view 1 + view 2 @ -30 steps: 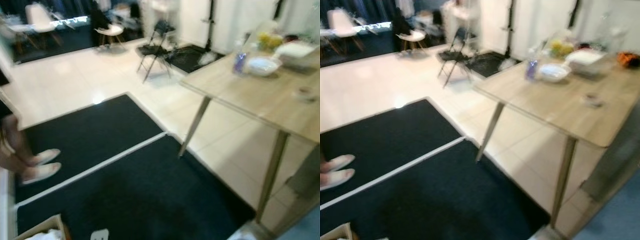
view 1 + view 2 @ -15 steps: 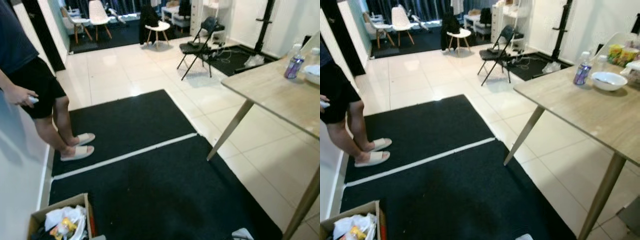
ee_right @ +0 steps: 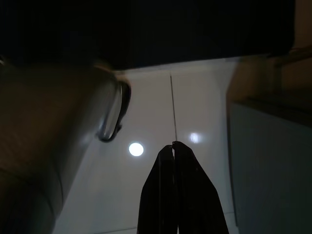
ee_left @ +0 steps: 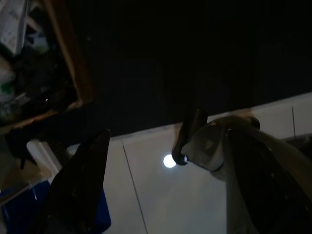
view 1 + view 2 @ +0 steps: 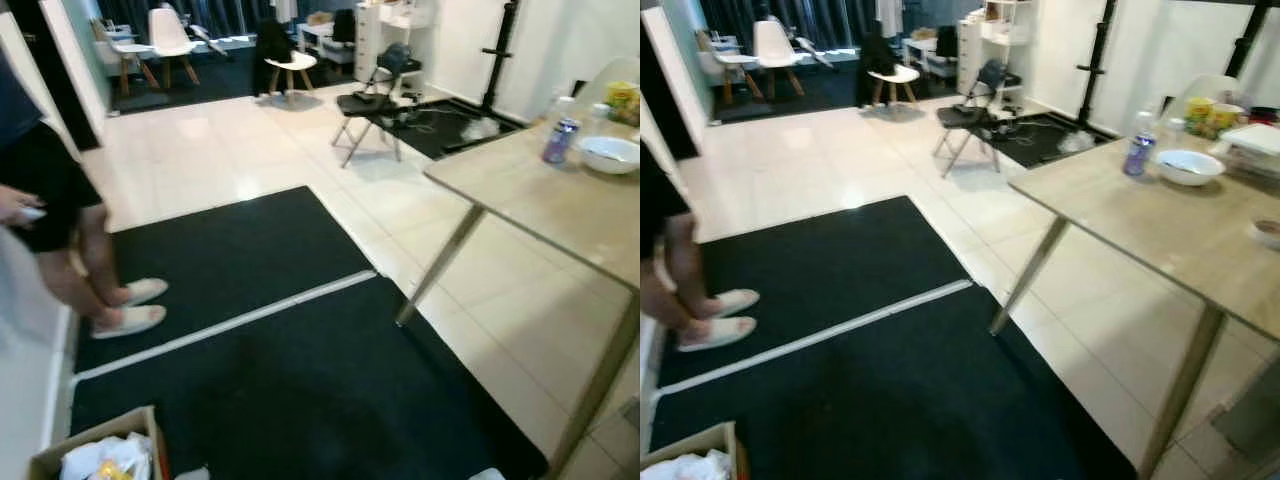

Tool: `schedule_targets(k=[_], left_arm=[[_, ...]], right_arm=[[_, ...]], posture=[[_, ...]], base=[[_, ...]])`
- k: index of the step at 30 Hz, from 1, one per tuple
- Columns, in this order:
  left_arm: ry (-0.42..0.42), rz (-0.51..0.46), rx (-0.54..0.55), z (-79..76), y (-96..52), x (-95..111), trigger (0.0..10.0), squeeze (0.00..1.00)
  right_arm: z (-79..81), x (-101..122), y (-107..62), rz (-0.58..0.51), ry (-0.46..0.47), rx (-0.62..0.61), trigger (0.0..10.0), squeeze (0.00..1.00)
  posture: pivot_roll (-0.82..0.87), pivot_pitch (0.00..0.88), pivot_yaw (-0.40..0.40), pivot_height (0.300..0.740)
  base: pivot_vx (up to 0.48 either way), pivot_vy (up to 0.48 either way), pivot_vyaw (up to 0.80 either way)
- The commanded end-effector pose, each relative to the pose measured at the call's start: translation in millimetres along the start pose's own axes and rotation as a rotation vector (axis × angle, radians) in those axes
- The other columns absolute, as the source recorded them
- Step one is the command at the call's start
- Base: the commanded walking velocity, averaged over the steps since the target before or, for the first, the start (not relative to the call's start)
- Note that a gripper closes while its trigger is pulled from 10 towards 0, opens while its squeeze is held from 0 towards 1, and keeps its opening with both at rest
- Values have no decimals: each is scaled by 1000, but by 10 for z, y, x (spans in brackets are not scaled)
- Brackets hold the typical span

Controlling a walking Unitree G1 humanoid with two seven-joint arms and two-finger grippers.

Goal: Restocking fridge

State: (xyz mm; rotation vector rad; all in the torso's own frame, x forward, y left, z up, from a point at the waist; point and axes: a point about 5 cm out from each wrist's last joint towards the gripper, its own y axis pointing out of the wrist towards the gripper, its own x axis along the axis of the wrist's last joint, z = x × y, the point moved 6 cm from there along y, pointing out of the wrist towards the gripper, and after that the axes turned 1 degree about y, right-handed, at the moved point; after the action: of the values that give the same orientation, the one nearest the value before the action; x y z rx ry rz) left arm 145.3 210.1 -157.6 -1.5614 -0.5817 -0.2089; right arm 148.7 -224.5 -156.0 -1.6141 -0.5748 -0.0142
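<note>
Black mat (image 5: 300, 380) lies between table (image 5: 1160, 240) and person (image 5: 50, 200).

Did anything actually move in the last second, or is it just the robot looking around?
Mostly the robot's head camera swung: left first, then partly back right, so the whole scene shifted. The person stayed in view. The wooden table, the bottle, the white bowl and the black mats stayed put. Nothing was grasped or released.

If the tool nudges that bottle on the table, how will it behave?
The bottle is tall, narrow and upright, so it probably tips easily. It looks like clear plastic: likely light, smooth and a bit slippery. Being round, it may roll toward the white bowl on the table.
</note>
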Motion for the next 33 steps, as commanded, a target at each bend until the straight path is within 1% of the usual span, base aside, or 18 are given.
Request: schedule_targets(k=[1, 20, 27, 33], left_arm=[[0, -4, -3, -14, 8, 29, 10000, 0], [12, 0, -8, -24, 10, 29, 10000, 0], [20, -6, -5, -2, 13, 71, 10000, 0], [20, -16, -3, -1, 21, 123, 10000, 0]], right_arm=[[-39, 33, -2, -8, -3, -10, 10000, 0], [-36, 111, 11, -10, -4, -9, 10000, 0], [-49, 163, 13, -19, -16, -6, 10000, 0], [-7, 49, 5, -8, -10, -2, 10000, 0]], posture=[[-41, 0, 17, 740], [-45, 0, 6, 740], [-44, 0, 5, 740], [-47, 0, 5, 740]], base=[[315, 0, 0], [325, 0, 0], [328, 0, 0], [328, 0, 0]])
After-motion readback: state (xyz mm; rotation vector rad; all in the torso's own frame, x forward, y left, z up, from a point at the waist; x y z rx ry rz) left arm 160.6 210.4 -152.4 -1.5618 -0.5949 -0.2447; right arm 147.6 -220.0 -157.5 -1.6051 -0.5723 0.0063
